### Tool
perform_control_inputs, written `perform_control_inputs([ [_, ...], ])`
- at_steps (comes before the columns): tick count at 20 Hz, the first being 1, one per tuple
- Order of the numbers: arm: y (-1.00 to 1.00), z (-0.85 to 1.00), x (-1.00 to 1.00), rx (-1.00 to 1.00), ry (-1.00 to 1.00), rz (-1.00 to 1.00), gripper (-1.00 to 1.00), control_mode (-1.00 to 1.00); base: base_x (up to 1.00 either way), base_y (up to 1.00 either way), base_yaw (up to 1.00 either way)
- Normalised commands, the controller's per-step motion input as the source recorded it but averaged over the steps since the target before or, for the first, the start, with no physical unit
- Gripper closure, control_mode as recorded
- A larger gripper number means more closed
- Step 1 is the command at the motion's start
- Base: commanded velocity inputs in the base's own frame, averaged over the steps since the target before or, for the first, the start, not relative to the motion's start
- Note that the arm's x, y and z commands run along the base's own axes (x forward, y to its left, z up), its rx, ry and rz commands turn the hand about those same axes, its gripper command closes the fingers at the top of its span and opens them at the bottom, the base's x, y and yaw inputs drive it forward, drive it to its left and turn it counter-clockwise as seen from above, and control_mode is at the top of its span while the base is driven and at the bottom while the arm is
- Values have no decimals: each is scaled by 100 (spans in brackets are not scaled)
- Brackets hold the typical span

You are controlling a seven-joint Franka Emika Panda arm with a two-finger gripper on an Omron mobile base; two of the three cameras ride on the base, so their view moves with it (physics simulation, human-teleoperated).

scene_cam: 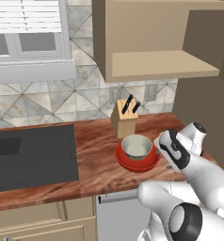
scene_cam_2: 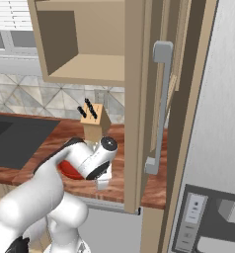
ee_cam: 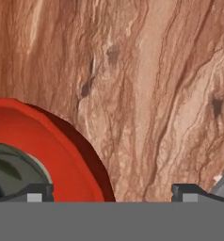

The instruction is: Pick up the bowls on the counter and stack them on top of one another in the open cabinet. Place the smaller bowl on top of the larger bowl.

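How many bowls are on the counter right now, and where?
2. The larger bowl sits on the counter in front of the knife block; the smaller bowl already sits inside it. The open cabinet shelf holds none. The arm may hide part of the counter.

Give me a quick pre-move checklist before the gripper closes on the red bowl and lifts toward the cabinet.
1. Cabinet shelf bare and door open: ok.
2. Small grey-green bowl already sits inside the red bowl on the counter: ok for stacking order, but it may slide on lifting.
3. Gripper open: ok.
4. Red rim between the fingertips: ok, rim reaches from one tip to about midway, wood under the rest.
5. Knife block right behind the bowls: cannot tell clearance.
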Motion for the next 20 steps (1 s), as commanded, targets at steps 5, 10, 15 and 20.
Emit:
perform_control_inputs([
  [5, 7, -30, 11, 0, 0, 3, -100, -100, 0, 0, 0],
  [10, 2, -36, 2, 0, 0, 3, -100, -100, 0, 0, 0],
  [15, 0, -35, 0, 0, 0, 2, -100, -100, 0, 0, 0],
  [20, 9, -18, 1, 0, 0, 0, -100, -100, 0, 0, 0],
])
